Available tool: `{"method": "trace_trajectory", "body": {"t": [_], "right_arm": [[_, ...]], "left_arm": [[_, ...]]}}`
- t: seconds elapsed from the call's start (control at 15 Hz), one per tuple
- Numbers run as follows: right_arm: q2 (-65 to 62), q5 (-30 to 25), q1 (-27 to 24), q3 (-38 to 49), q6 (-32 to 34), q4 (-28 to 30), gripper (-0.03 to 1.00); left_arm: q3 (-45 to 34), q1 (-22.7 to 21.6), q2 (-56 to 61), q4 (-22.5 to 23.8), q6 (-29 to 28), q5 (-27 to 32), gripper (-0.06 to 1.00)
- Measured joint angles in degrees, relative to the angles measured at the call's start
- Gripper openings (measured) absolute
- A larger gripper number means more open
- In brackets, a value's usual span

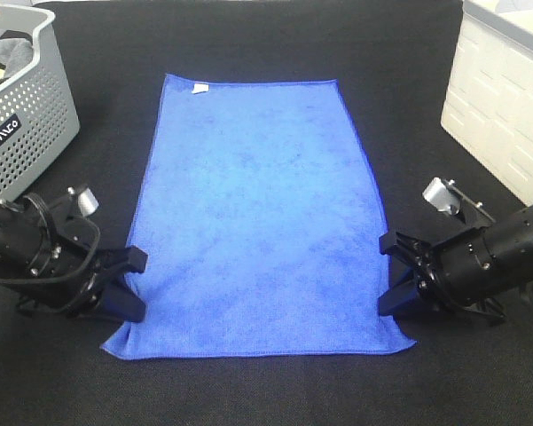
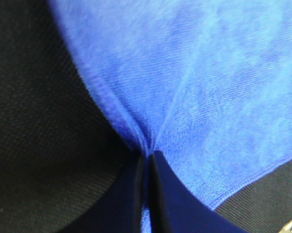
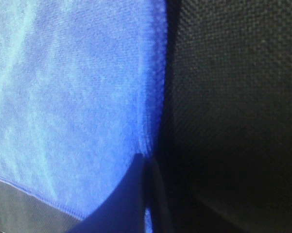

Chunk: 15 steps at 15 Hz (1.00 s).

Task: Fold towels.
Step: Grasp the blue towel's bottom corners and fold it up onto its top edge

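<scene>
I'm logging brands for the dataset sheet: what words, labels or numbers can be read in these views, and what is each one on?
Dark label on the grey basket: white letters, slanted, too blurred to read with confidence.
White tag at the far edge of the blue towel: too small to show any print.
No other text, number or sign shows in any view.
</scene>
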State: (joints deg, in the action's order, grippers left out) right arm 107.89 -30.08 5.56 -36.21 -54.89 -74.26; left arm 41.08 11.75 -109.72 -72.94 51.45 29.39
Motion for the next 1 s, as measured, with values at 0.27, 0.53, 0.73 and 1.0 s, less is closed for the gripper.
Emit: {"method": "trace_trajectory", "body": {"t": [0.27, 0.53, 0.73, 1.0], "right_arm": [[-5.9, -2.6, 0.0, 0.3, 5.4, 7.6, 0.00], [-11.6, -3.6, 0.0, 5.7, 6.6, 8.3, 0.00], [-15.3, -4.0, 0.0, 12.4, 6.7, 8.4, 0.00], [-18.6, -4.9, 0.1, 16.2, 6.8, 8.8, 0.00]], "left_arm": [[0.0, 0.0, 4.6, 10.8, -9.1, 2.1, 0.01], [-3.7, 0.0, 9.0, 15.1, -12.3, 3.4, 0.01], [-10.4, 0.0, 15.5, 15.6, -12.7, 3.8, 0.01], [-15.4, 0.0, 18.9, 15.6, -12.9, 3.8, 0.01]]}}
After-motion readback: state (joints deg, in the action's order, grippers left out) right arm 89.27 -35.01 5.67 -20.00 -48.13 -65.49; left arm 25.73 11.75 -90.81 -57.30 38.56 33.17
